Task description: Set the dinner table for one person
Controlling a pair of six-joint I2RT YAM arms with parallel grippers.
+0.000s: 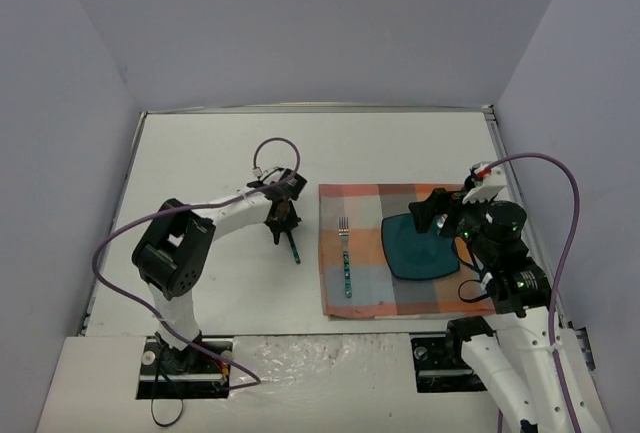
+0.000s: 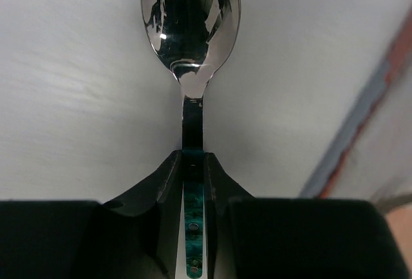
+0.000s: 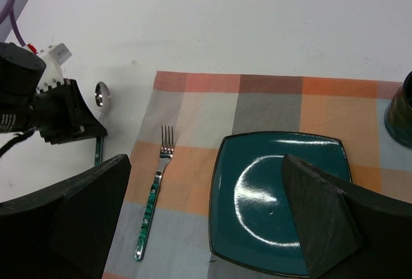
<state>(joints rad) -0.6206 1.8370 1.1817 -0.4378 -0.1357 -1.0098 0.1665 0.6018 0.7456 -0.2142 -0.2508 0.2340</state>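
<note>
Your white surface (image 1: pixel 200 153) fills mid-frame, boxed by grey walls (image 1: pixel 320 23). Your left end effector (image 2: pixel 194 163) clamps a spoon (image 2: pixel 190 15); right end effector (image 3: pixel 206 163) gapes over the plate (image 3: pixel 277 195).

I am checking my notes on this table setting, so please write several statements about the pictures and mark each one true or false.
1. The fork lies on the plaid cloth, left of the plate. True.
2. The left arm's jaws hold nothing. False: they are shut on the handle of the spoon.
3. The spoon is on the plate. False: it is over the bare dinner table, left of the cloth.
4. The plate is square and teal. True.
5. The right arm's jaws are open. True.
</note>
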